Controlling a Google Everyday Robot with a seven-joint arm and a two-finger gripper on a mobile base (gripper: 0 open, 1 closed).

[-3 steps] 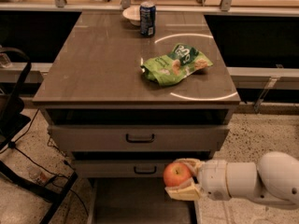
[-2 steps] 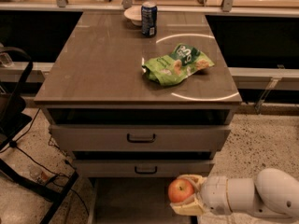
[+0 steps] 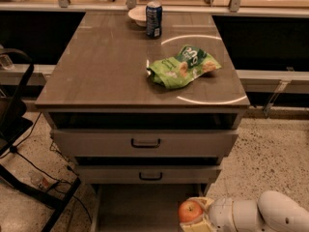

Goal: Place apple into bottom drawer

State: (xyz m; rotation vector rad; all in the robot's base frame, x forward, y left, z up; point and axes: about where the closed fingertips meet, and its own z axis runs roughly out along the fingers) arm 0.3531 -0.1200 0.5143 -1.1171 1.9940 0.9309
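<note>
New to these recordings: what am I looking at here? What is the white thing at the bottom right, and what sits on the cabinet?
One picture only, looking down at a cabinet from its front; where the camera sits is not recorded. The white shape is a robot arm. Its gripper, a two-finger clamp, is shut on a red apple at the pulled-out bottom drawer. On the cabinet top are a green snack bag, a blue can standing upright and a white bowl by it.
</note>
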